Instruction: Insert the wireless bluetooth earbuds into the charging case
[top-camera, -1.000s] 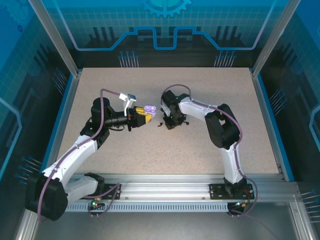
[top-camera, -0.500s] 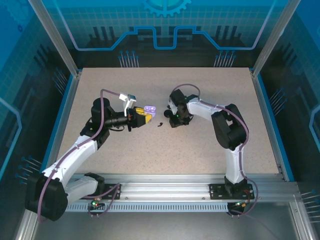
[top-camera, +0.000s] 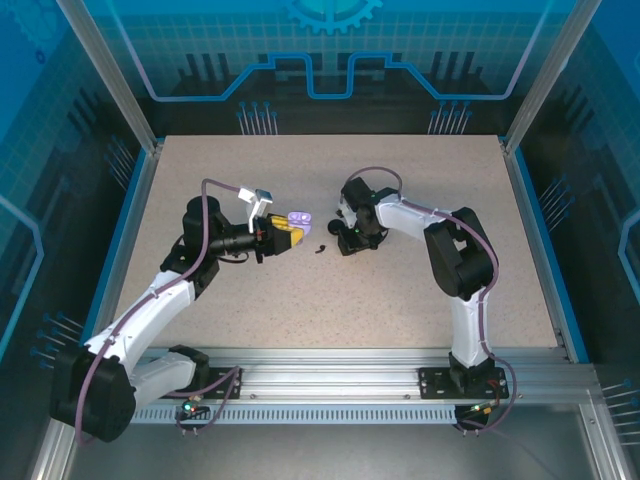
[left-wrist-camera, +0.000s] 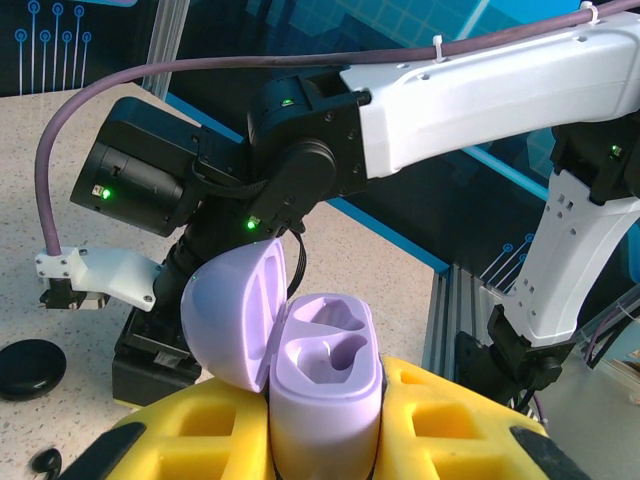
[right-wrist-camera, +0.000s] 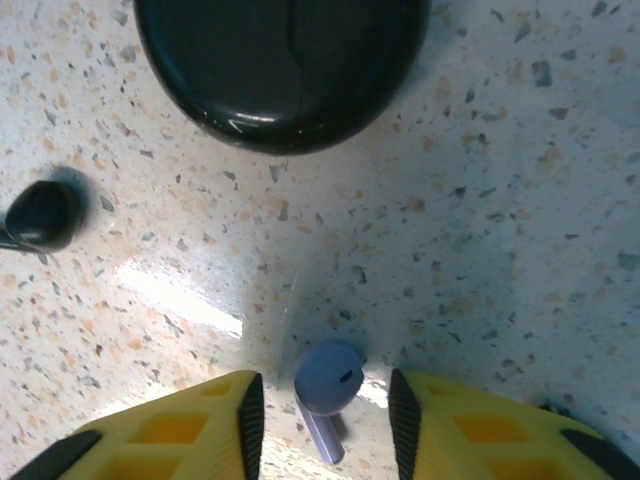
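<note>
My left gripper (left-wrist-camera: 325, 425) is shut on a lilac charging case (left-wrist-camera: 325, 350) that it holds upright above the table. The case's lid is flipped open to the left and both wells are empty. From above, the case (top-camera: 300, 218) sits at the tip of the left gripper (top-camera: 288, 232), left of table centre. My right gripper (right-wrist-camera: 325, 410) points down at the table with its fingers open. A lilac earbud (right-wrist-camera: 328, 378) lies on the table between them, with a gap on each side. The right gripper (top-camera: 350, 240) hangs just right of the case.
A round black puck (right-wrist-camera: 280, 60) lies on the table just beyond the right gripper and is also in the left wrist view (left-wrist-camera: 28, 368). A small black earbud (right-wrist-camera: 40, 215) rests to its left (top-camera: 320, 249). Blue walls enclose the speckled table (top-camera: 400, 320).
The right wrist swung slightly rightwards. Its fingers have spread apart. The left arm and the lilac case have stayed still.
</note>
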